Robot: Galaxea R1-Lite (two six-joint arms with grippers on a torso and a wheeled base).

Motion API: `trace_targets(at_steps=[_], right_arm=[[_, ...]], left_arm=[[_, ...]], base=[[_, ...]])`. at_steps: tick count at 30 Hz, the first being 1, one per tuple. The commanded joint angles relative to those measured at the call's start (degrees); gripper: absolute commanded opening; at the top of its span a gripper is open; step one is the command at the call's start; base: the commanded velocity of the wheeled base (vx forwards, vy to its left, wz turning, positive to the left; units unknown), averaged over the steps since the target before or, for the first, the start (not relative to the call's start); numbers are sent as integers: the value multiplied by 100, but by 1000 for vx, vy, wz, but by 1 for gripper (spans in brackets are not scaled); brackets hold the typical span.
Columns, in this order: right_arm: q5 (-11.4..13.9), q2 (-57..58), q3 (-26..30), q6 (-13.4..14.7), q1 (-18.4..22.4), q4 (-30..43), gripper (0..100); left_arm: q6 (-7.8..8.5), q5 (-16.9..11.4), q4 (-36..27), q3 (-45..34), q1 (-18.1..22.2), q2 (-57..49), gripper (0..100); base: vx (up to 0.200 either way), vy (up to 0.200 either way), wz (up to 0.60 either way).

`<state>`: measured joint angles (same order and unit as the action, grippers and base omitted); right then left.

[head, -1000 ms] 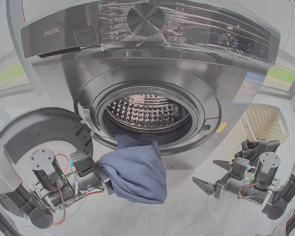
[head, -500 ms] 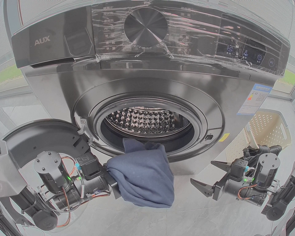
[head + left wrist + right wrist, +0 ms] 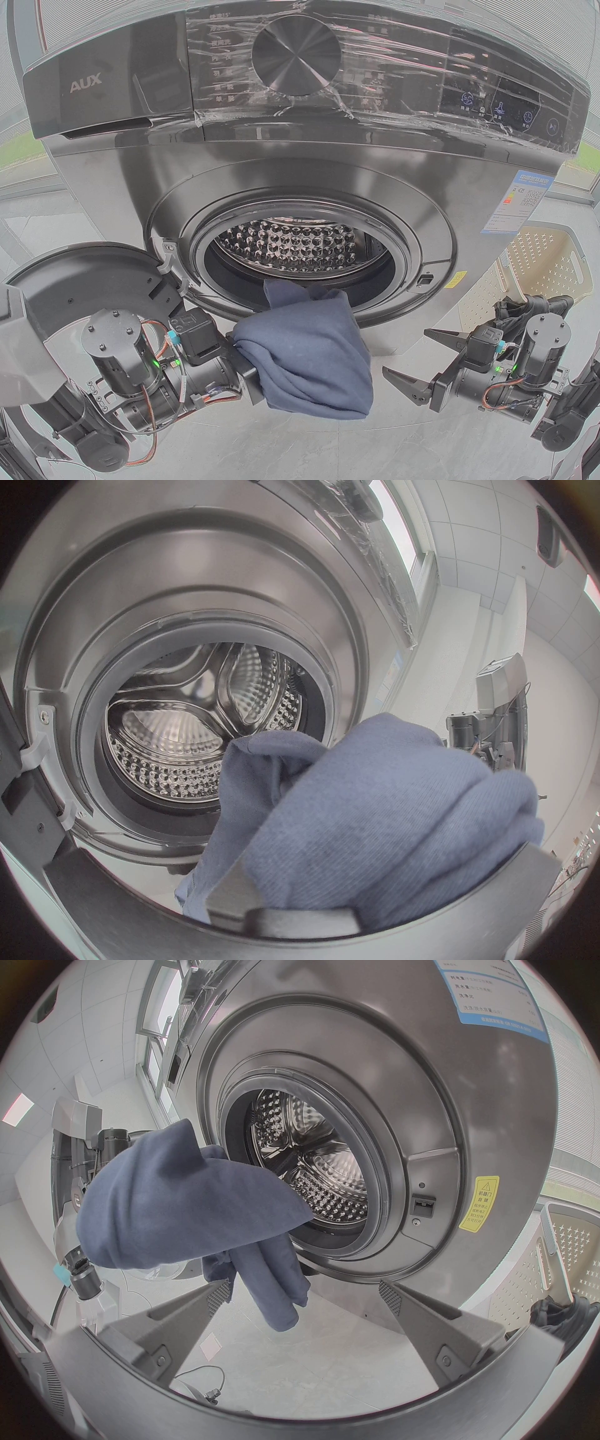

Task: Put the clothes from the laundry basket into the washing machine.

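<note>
The left gripper (image 3: 251, 382) is closed on a bunched blue garment (image 3: 309, 356), held just in front of the lower lip of the washing machine (image 3: 312, 144), a corner of the cloth already overlapping the near rim of the drum opening (image 3: 300, 247). The right gripper (image 3: 409, 355) hangs to the right with its jaws spread wide and nothing in them, near the laundry basket (image 3: 553, 256), where dark clothes (image 3: 525, 309) remain. Most of the garment sags below the lip, so a release too soon would likely drop it on the floor, and a trailing fold could snag on the door seal. The open door (image 3: 87, 275) stands close on the left. Print includes a blue-edged label (image 3: 515, 203), a yellow sticker (image 3: 457, 279) and panel lettering, left unread here.
</note>
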<state>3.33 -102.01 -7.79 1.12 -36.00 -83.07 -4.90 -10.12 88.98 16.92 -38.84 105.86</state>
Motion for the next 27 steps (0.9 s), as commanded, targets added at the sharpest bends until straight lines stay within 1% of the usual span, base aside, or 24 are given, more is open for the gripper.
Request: trace_targets(at_steps=[1,3,8,10,12,16,17,18,19,20,21,22,23,24,26,27], right_arm=[[1,-3,-12,2,-21,-8,100],[1,-3,-12,2,-21,1,100],[1,-12,-21,11,-56,1,100],[1,-21,-21,11,-56,1,100],[1,-21,-12,11,-56,1,100],[1,-21,-3,11,-83,1,100],[1,-21,-12,11,-83,1,100],[1,-21,-12,11,-83,1,100],[1,-3,-21,11,-118,1,100],[1,-3,-21,20,-127,1,100],[-8,-3,-21,20,-162,1,100],[-8,-3,-12,20,-162,1,100],[1,-12,-12,20,-171,1,100],[1,-12,-12,20,-171,1,100],[1,-21,-30,20,-171,1,100],[1,-21,-30,20,-171,1,100]], left_arm=[[-2,-8,32,-75,-36,-75,0],[-2,-8,32,-84,-62,-31,0],[7,1,32,-92,-106,31,0],[59,10,32,-75,-98,92,0],[147,19,32,-31,-98,189,0],[156,27,23,39,-27,242,0],[165,98,23,75,-10,286,0],[165,98,23,75,-10,286,0],[147,608,41,338,61,514,0],[138,695,41,409,61,549,0],[86,731,41,532,78,611,0],[77,722,32,576,78,629,0],[42,599,23,681,105,752,0],[33,528,23,707,122,796,0],[33,265,23,927,149,1050,0],[33,265,23,927,149,1050,0]], base=[[200,0,0],[200,0,0],[0,0,0],[0,0,0],[0,0,0],[0,0,0],[0,0,0],[0,0,0],[0,0,0],[0,0,0],[0,0,0],[0,0,0],[0,0,0],[0,0,0],[0,0,0],[0,0,0]])
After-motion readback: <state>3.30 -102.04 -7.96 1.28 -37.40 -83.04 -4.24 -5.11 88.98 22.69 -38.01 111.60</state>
